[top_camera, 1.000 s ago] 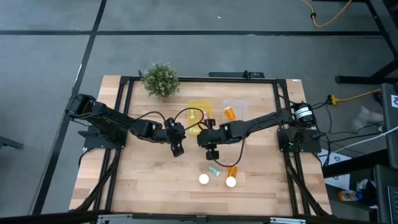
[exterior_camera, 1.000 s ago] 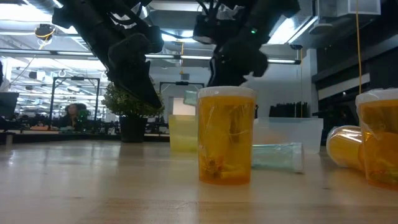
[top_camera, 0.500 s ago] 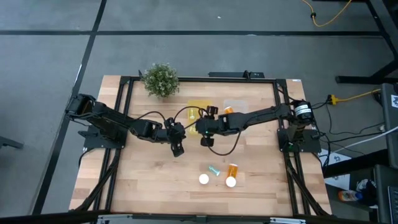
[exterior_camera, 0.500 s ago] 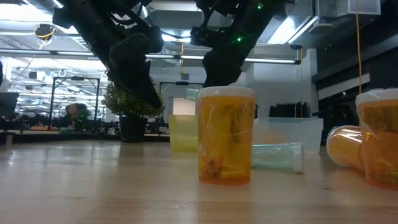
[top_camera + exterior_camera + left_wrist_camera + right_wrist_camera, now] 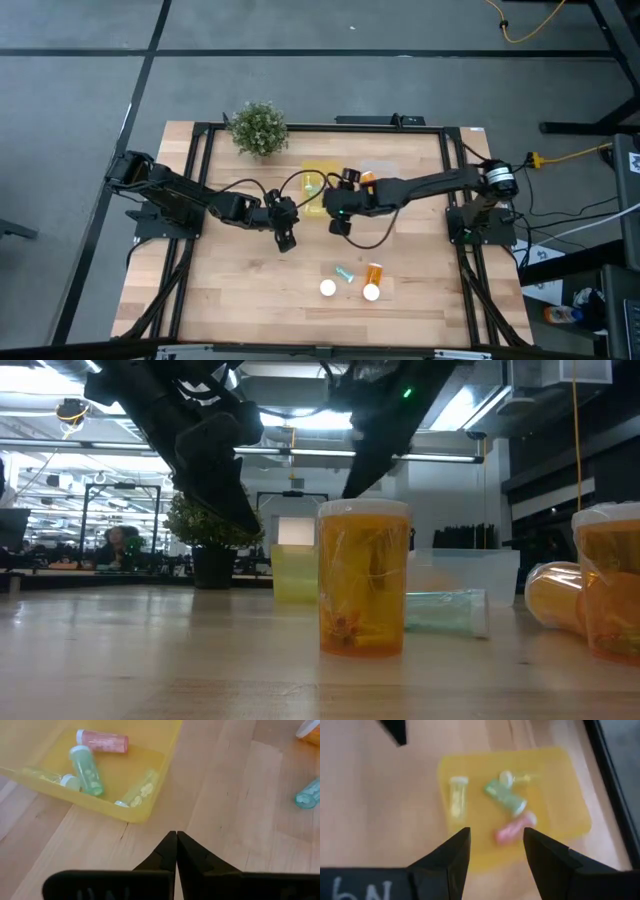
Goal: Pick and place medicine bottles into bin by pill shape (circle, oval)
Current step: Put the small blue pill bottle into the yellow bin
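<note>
Right arm retreated; yellow bin (image 5: 560,785) holds four vials (image 5: 506,797).

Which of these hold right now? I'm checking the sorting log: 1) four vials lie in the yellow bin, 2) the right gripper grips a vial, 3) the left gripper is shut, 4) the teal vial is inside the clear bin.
1) The yellow bin holds four vials: true; a pink vial is among them.
2) False: the right gripper is open and empty above the bin.
3) True: the left gripper is shut, over bare table.
4) False: the teal vial lies on the table near an orange bottle.
</note>
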